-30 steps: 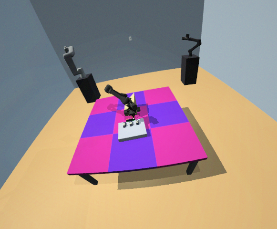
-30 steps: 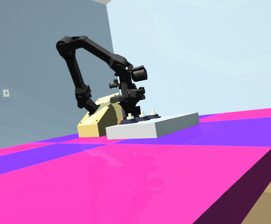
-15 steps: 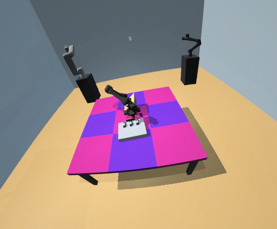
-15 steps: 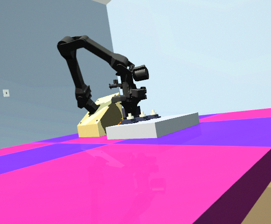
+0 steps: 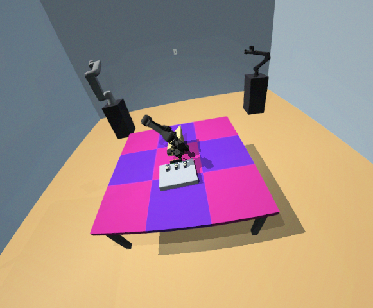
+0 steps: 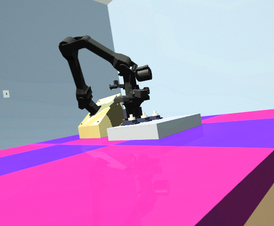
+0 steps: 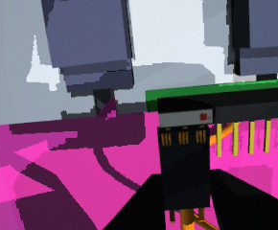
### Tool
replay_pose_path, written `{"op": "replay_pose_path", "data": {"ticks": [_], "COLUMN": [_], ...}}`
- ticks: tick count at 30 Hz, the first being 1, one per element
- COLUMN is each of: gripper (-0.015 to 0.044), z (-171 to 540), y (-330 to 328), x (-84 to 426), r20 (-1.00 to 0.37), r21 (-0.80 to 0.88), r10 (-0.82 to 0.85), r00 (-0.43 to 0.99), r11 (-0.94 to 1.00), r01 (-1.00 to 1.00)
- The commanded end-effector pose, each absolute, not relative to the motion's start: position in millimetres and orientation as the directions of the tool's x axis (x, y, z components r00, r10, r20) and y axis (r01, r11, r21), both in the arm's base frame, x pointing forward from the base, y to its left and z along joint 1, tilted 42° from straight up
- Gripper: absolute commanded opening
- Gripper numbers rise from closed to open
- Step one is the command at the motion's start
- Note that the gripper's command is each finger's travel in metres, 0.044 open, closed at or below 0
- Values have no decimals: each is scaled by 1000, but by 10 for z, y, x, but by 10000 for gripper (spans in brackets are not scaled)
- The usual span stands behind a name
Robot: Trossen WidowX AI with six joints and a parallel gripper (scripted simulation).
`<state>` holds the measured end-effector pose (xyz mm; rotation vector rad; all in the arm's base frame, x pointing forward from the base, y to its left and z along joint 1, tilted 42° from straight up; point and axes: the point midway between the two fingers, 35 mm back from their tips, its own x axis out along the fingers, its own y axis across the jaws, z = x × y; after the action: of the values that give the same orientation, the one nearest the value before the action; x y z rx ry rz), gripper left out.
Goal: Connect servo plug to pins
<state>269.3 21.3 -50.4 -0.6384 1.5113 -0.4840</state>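
Note:
My gripper [image 5: 180, 158] [image 6: 134, 115] [image 7: 185, 181] is shut on the dark flat plug [image 7: 184, 165], at the near edge of the pale grey holder [image 5: 180, 179] [image 6: 134, 132]. In the wrist view the plug points up the picture, roughly square to the row, its front end at the whitish band [image 7: 179, 118]. The red dot [image 7: 203, 116] is at the band's right end. The plug covers the marked pins, so how far it is on them is hidden. Bare yellow pins [image 7: 251, 137] show to its right and look straight. An orange wire [image 7: 187, 218] leaves the plug's rear.
Three dark blue servos with white horns [image 5: 167, 167] [image 5: 176, 165] [image 5: 185, 163] sit on the holder. A green board edge [image 7: 225, 88] runs above the pins. The yellow arm base [image 6: 89, 131] stands behind the holder. An orange lead [image 7: 225, 134] passes behind the pins.

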Motion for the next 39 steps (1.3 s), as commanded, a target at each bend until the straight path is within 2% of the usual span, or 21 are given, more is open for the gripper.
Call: {"op": "replay_pose_path", "data": {"ticks": [1, 10, 18, 39], "gripper": [0, 236, 440, 440], "z": [-492, -502, -68, -68], "y": [217, 203, 587, 587], "x": [2749, 2687, 2670, 2670], "r20": [-753, -754, -755, -755], "r21": [-656, -656, -654, -654], "r10": [-657, -657, -655, -655], "r00": [27, 27, 26, 26], "r11": [749, 749, 750, 750], "r01": [-93, -93, -94, -94]}}
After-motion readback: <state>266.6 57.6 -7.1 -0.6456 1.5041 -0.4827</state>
